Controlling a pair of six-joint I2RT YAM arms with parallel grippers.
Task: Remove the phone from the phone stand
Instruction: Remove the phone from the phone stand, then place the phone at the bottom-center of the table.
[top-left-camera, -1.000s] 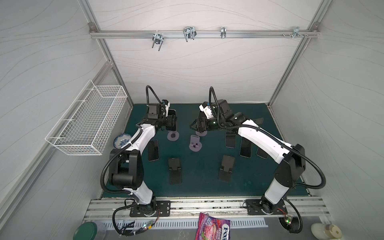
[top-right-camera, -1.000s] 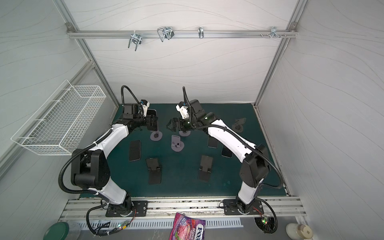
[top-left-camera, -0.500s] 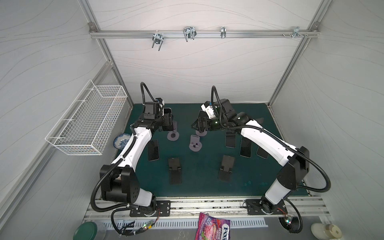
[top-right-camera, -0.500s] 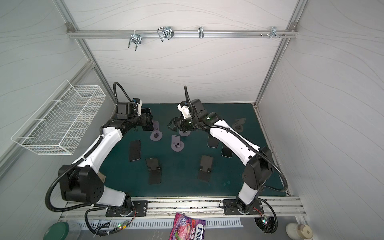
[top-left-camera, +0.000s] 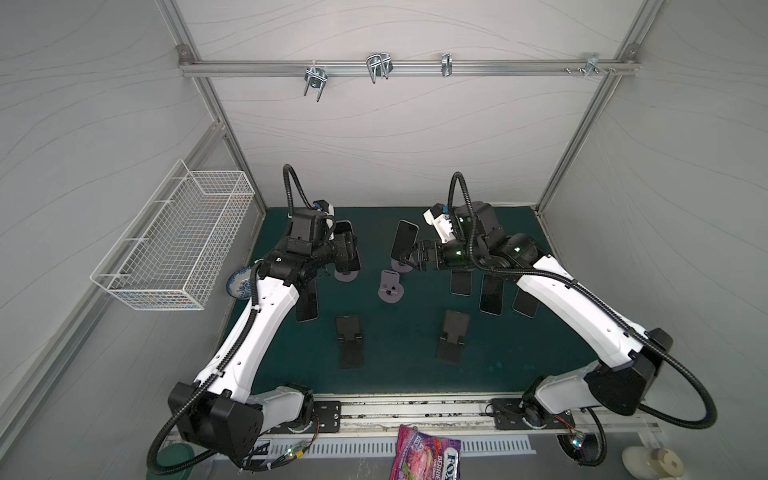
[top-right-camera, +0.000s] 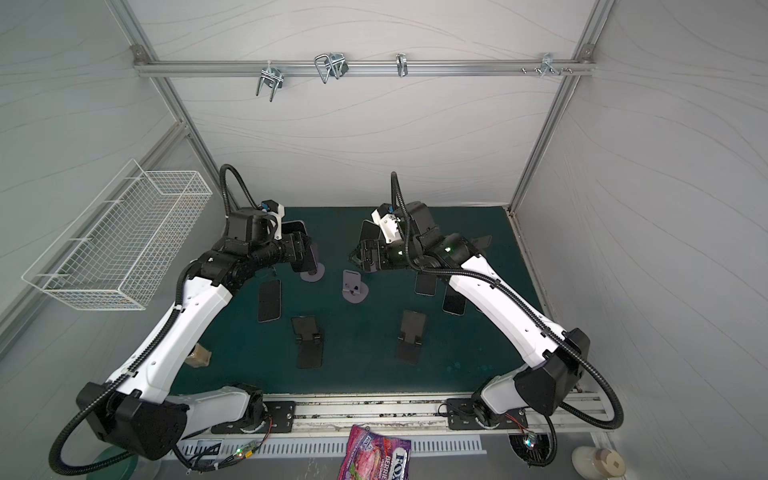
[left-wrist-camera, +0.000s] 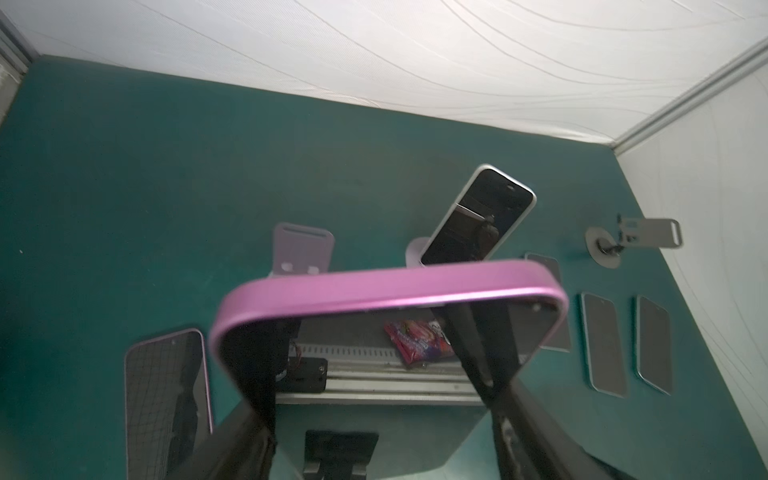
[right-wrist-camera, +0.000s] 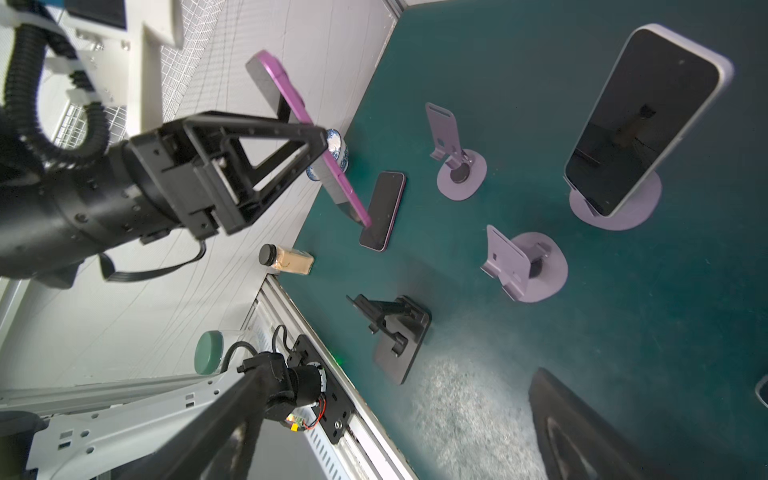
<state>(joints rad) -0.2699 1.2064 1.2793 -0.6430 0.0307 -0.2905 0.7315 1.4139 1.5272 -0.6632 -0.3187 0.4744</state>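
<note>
Two robot arms are seen over a green mat. At centre an empty lilac stand is set, and all else is placed from it. Up and to its L, a pink phone is held clear of the mat in the L gripper, jaws clamped tight on it. Below that phone, a 2nd lilac stand is seen bare. Just behind the centre stand, a white phone is propped upright on a 3rd stand. The R gripper is poised in the air, well clear of that stand's base, jaws spread wide w/ nothing btwn them. Dark phones are laid flat further R.
</note>
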